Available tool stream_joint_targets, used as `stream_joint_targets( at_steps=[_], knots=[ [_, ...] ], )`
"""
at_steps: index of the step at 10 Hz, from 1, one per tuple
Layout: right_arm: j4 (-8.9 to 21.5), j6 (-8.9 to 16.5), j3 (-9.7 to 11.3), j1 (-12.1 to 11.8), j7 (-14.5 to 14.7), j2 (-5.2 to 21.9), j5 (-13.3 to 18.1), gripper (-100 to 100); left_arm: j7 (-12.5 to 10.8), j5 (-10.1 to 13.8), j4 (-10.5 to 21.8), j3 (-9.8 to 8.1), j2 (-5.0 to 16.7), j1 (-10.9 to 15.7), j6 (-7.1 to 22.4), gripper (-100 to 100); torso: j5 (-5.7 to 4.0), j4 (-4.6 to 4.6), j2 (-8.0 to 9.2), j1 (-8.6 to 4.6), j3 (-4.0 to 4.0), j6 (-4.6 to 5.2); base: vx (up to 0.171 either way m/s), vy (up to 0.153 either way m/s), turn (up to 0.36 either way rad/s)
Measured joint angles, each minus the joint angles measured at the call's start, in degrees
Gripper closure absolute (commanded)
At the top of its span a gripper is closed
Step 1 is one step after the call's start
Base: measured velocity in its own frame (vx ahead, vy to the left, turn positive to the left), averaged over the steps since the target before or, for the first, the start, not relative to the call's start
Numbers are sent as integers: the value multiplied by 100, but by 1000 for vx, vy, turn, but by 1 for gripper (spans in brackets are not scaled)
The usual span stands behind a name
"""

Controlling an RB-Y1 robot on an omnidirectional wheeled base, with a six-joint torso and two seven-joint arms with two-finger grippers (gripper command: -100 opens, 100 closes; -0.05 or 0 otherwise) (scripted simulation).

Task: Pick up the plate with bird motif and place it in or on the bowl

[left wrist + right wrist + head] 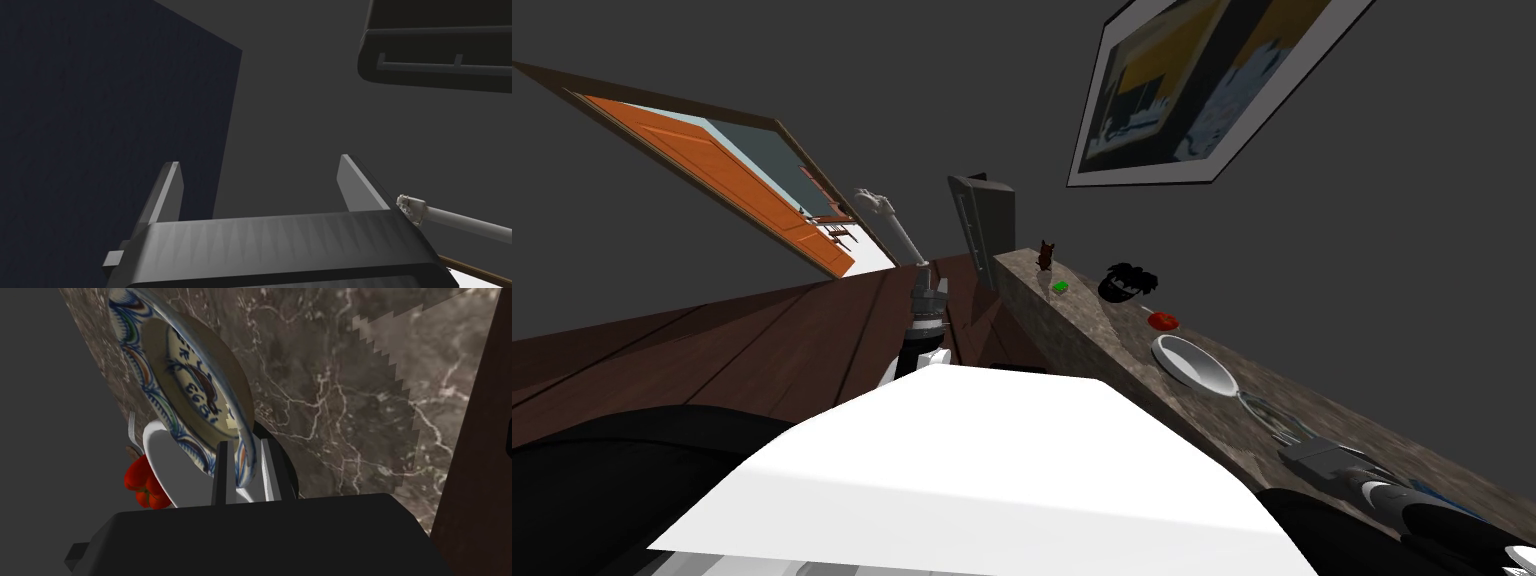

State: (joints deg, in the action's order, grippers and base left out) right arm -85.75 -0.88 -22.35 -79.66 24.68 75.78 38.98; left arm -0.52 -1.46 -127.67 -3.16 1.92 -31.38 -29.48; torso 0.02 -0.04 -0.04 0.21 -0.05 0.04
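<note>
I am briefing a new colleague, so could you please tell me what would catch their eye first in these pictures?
The painted plate with its blue-patterned rim, pinched at the edge by the right gripper, hangs tilted close to the white bowl on the brown marbled counter. A bright red pepper lies beside the bowl.

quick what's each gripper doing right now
left gripper: open, holding nothing
right gripper: shut on the rim of the round blue-and-white painted plate
</note>
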Motion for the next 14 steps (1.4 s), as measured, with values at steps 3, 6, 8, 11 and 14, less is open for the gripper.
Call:
stream_joint_targets(
  at_steps=[3, 6, 8, 11, 14],
  knots=[
    [-4, 7, 3, -3, -2, -1, -1, 100, 0, 0, 0, 0, 0, 0, 0, 0, -11, -1, 0, -1, -1, 1, 2, 2, 5],
    [-40, 32, -46, -11, -26, 70, -19, 100, 0, 0, 0, 0, 0, 0, 0, 0, -14, 0, 0, -8, 0, -4, -16, -16, -46],
    [-35, 111, -34, 66, -87, 218, -59, 100, 0, 0, 0, 0, 0, 0, 0, 0, -17, 1, -8, -5, -4, -16, -15, 1, 11],
    [-52, 125, -53, 55, -95, 236, -66, 100, 0, 0, 0, 0, 0, 0, 0, 0, -18, 0, -15, -2, -7, -19, -13, 0, 7],
    [-60, 149, -77, 70, -121, 304, -84, 100, 0, 0, 0, 0, 0, 0, 0, 0, -18, 0, -18, 0, -9, -22, -12, 1, 3]
  ],
)
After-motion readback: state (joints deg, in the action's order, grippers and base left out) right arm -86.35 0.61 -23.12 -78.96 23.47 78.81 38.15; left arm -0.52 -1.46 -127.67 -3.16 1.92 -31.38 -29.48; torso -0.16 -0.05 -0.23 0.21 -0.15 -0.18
